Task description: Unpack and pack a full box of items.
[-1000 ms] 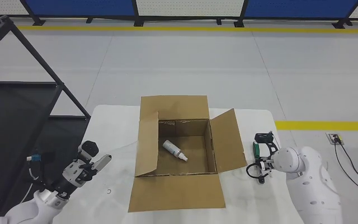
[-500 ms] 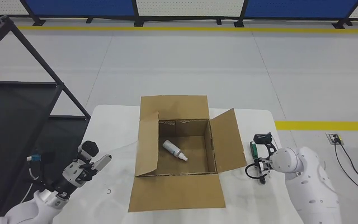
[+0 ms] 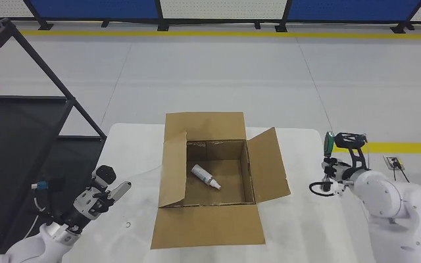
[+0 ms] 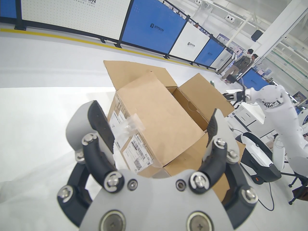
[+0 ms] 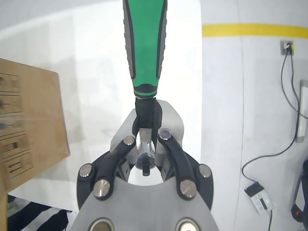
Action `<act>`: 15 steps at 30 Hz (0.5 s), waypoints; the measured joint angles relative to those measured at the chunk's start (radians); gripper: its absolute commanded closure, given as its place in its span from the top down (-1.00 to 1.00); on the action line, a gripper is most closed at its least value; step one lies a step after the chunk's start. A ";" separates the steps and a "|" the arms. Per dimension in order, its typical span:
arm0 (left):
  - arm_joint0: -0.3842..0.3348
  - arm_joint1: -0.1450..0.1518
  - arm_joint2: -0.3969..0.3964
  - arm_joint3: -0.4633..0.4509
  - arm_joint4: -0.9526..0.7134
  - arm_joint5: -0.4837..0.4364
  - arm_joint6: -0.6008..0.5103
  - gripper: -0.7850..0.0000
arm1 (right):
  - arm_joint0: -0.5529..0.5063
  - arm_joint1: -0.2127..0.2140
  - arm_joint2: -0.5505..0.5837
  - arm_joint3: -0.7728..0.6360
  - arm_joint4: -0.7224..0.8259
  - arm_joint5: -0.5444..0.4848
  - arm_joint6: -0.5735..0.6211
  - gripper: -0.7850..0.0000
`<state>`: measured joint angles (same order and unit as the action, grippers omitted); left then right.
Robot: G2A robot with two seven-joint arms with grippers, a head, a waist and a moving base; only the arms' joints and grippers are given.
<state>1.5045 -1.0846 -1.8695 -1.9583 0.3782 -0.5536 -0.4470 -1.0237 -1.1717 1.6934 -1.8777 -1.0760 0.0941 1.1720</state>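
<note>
right of the box [image 3: 204, 125], right end effector [image 5: 145, 118] grips green-handled tool [image 5: 144, 49]; left end effector [image 4: 156, 121] gapes wide

Left gripper [image 4: 156, 118] at the tabletop's [image 3: 131, 151] left edge, fingers spread wide. Right gripper [image 5: 145, 118] by the right edge, fingers clamped on a green-handled tool [image 5: 144, 49].

White table [image 3: 138, 158], black metal frame [image 3: 68, 100], yellow floor line [image 3: 197, 33], blue panels [image 3: 92, 8].

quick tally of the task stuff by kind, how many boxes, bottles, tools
cardboard box: 1
white bottle, lying inside the box: 1
green-handled tool, gripped in the right pincer: 1
total: 3
</note>
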 measured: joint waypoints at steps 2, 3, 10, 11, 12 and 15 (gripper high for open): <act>0.000 0.000 0.000 0.000 0.000 0.000 0.000 1.00 | -0.034 0.000 0.021 -0.111 0.021 0.021 -0.030 -1.00; 0.000 0.000 0.000 0.000 0.000 0.000 0.000 1.00 | -0.050 -0.001 0.031 -0.178 0.036 0.032 -0.052 -1.00; 0.019 0.002 0.019 -0.025 0.055 -0.011 -0.028 1.00 | -0.064 -0.002 -0.029 -0.432 0.072 0.025 -0.136 -1.00; 0.024 0.003 0.026 -0.033 0.085 -0.017 -0.034 1.00 | -0.055 -0.002 -0.049 -0.448 0.068 0.024 -0.139 -1.00; 0.030 0.004 0.038 -0.040 0.125 -0.025 -0.040 1.00 | -0.039 -0.002 -0.078 -0.460 0.057 0.024 -0.139 -1.00; 0.036 0.005 0.083 -0.046 0.201 -0.047 -0.047 1.00 | 0.021 -0.006 -0.162 -0.449 0.032 0.053 -0.146 -1.00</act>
<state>1.5409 -1.0798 -1.7867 -2.0043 0.5790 -0.6006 -0.4936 -1.0031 -1.1776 1.5316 -2.3267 -1.0440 0.1467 1.0256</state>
